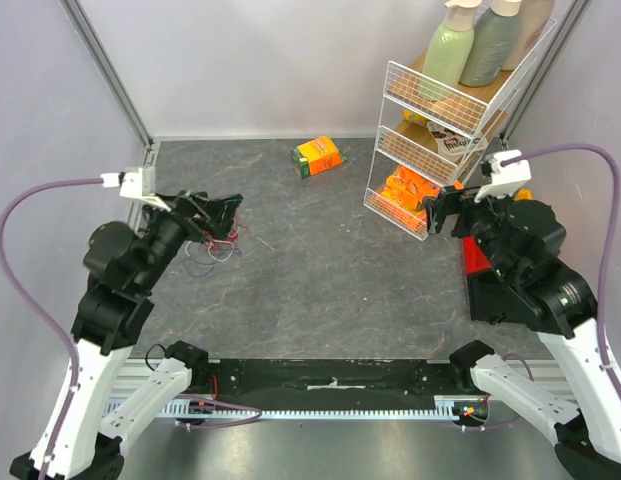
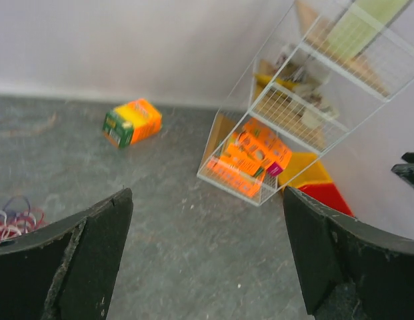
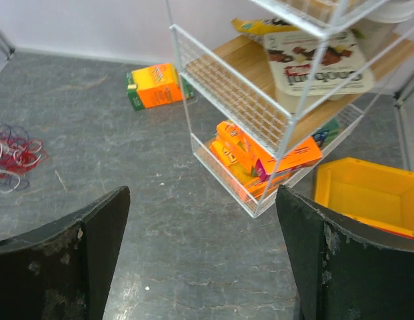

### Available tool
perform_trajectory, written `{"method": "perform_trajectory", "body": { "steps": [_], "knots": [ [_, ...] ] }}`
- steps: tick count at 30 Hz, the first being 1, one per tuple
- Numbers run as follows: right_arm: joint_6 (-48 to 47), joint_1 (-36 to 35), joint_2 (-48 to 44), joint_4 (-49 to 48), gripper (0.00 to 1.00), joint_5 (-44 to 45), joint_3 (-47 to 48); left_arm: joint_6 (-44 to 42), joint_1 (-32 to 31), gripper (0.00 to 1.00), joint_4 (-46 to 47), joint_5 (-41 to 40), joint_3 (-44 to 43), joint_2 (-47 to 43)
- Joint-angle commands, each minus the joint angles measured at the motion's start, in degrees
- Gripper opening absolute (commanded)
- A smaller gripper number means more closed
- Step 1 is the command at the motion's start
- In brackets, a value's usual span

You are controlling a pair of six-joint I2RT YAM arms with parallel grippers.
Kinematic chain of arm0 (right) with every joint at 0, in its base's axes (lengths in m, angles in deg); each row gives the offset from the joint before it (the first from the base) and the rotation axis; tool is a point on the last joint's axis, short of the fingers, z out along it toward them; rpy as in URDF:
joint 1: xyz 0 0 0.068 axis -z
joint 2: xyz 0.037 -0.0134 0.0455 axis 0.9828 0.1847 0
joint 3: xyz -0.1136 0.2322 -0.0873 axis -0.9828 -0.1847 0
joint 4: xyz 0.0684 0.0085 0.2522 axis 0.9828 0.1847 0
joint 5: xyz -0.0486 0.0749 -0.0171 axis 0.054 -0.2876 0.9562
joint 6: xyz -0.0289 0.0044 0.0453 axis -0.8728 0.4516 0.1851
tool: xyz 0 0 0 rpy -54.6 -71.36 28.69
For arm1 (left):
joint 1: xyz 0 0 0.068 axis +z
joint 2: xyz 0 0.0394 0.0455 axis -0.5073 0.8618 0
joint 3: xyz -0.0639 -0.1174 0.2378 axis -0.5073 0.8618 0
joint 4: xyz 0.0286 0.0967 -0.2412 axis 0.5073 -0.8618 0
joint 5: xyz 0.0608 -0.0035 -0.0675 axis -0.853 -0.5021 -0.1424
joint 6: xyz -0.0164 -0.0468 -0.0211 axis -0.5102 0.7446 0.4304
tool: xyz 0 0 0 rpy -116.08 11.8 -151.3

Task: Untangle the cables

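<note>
The cables are a small tangle of red, white and dark loops on the grey table at the left. They also show at the left edge of the left wrist view and of the right wrist view. My left gripper is open and empty, held high above the table. My right gripper is open and empty, held up at the right, near the wire rack.
A white wire rack with orange boxes, snack packs and bottles stands at the back right. An orange and green carton lies at the back middle. A yellow and red bin sits at the right by the rack.
</note>
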Motion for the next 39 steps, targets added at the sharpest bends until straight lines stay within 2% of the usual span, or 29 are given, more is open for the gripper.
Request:
{"method": "perform_trajectory", "body": {
  "steps": [1,4,8,11,13,14,17,19,23,26,28,32,37,38,39],
  "knots": [
    [0.05,-1.01,4.58,-2.06,0.98,-7.86,-0.34,2.96,0.25,0.99,-6.42,-1.77,1.2,4.46],
    [1.46,-7.14,9.49,-2.94,0.98,-7.8,0.1,3.83,0.34,0.99,-8.7,-6.41,3.84,6.66],
    [3.56,-22.6,14.25,-8.2,0.98,-1.65,-2.53,5.94,0.34,0.99,-12.66,-13.62,6.57,12.01],
    [5.58,-28.6,18.03,-11.54,0.98,-1.2,-4.55,7.79,0.6,0.99,-13.81,-17.59,9.11,16.84],
    [7.17,-29.49,18.74,-14.27,0.98,-2.95,-7.01,9.45,2.78,0.99,-13.64,-17.07,11.22,20.19],
    [8.04,-29.49,18.48,-15.67,0.98,-3.57,-8.5,10.85,6.02,0.99,-13.55,-15.59,12.45,21.68],
    [9.46,-29.49,16.56,-18.06,0.98,-4.81,-12.28,16.12,20.33,0.99,-8.65,-3.56,19.55,22.84],
    [9.81,-29.49,14.89,-18.24,0.98,-4.37,-14.57,21.13,26.68,0.98,-6.35,-5.62,23.08,21.79],
    [9.81,-29.49,12.16,-18.24,0.98,-4.02,-17.12,24.48,27.41,0.95,-0.46,-10.11,26.26,19.67],
    [9.81,-29.49,11.54,-18.41,0.98,-4.37,-18.01,26.95,28.11,0.91,0.6,-12.76,25.56,22.65],
    [9.81,-29.49,11.71,-18.68,0.98,-4.54,-18.36,27.83,28.81,0.89,1.74,-11.54,24.33,26.16],
    [9.81,-29.49,11.89,-18.85,0.98,-5.16,-18.8,25.63,29.16,0.91,14.46,-5.12,24.85,30.21],
    [10.16,-29.49,11.1,-18.85,0.98,-5.34,-20.02,24.41,29.96,0.93,18.25,-1.79,20.99,38.03],
    [10.25,-29.49,10.92,-18.85,0.98,-5.25,-20.38,23.71,29.87,0.92,20.44,-0.82,21.25,38.74],
    [10.34,-29.49,10.84,-18.85,0.98,-5.25,-20.64,23.53,29.95,0.83,21.16,0.15,21.08,39.7]
  ]
}}
